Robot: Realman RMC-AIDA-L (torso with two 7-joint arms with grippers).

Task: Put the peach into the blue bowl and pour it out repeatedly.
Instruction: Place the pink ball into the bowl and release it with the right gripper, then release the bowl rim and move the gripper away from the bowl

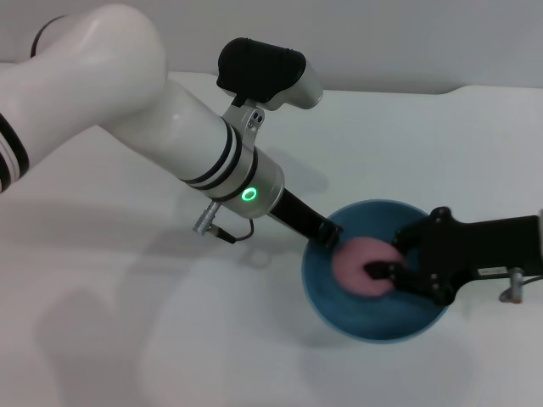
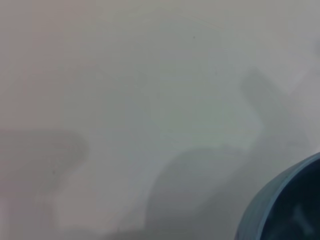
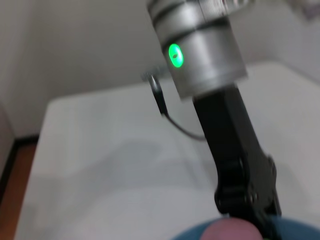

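The blue bowl (image 1: 373, 326) stands on the white table at the front right. The pink peach (image 1: 356, 261) is inside it, low over the bowl's floor. My right gripper (image 1: 383, 258) reaches in from the right, and its black fingers are opening at the peach's right side. My left gripper (image 1: 327, 232) comes down from the upper left and grips the bowl's left rim. The right wrist view shows the left gripper (image 3: 245, 200) on the rim, the peach's top (image 3: 232, 231) and a bit of the bowl (image 3: 295, 231). The left wrist view shows the bowl's rim (image 2: 270, 202).
The white table (image 1: 127, 322) stretches to the left and front of the bowl. Its far edge (image 1: 407, 89) runs across the back. My left arm's large white body (image 1: 170, 119) spans the upper left above the table.
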